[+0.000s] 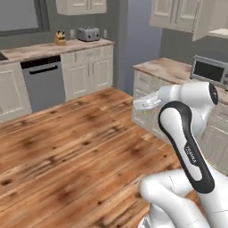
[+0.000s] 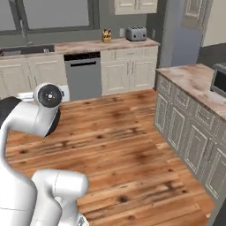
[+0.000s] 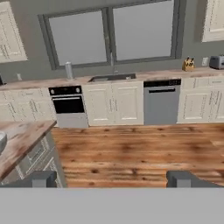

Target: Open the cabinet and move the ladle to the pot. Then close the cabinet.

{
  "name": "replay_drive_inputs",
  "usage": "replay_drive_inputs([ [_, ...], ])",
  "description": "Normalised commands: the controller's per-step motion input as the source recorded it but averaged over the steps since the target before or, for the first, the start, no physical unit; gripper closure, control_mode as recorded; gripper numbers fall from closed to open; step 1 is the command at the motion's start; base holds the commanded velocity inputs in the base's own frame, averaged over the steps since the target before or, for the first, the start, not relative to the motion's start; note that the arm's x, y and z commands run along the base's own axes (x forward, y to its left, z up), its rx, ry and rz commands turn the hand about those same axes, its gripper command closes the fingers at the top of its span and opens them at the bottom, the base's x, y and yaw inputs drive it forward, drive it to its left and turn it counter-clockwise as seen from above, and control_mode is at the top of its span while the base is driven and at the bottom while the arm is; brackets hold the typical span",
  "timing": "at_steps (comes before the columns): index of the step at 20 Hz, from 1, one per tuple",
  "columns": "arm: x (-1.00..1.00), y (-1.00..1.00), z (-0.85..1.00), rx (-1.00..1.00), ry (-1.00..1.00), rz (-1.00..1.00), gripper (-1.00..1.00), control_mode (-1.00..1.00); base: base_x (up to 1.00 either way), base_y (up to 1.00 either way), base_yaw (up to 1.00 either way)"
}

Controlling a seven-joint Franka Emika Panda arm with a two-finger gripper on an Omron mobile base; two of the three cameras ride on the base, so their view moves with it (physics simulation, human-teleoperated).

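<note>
Here, the cabinet above the microwave hangs open, its door swung out. The gripper, fingers spread and empty, faces the far dishwasher. Ladle unseen; moving it and closing seem left.

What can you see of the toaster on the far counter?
The toaster is a small silver-grey box with rounded corners and what look like slots along its top. It stands upright on the wood-toned counter against the grey back wall, near the counter's right end. A yellow-brown knife block stands apart to its left. Nothing touches it but the counter. It also shows in the right base view and at the hand view's edge.
</note>
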Motion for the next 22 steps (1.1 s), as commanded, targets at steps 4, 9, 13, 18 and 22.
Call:
replay_drive_inputs([
  [4, 0.00, 0.00, 0.00, 0.00, 0.00, 0.00, -1.00, 1.00, 0.00, 0.16, -0.98],
  [9, 0.00, 0.00, 0.00, 0.00, 0.00, 0.00, -1.00, 1.00, 0.01, 0.36, -0.92],
  [13, 0.00, 0.00, 0.00, 0.00, 0.00, 0.00, -1.00, 1.00, 0.11, 0.62, -0.84],
  [18, 0.00, 0.00, 0.00, 0.00, 0.00, 0.00, -1.00, 1.00, 0.20, 0.96, -0.55],
  [22, 0.00, 0.00, 0.00, 0.00, 0.00, 0.00, -1.00, 1.00, 0.35, 1.00, -0.22],
])
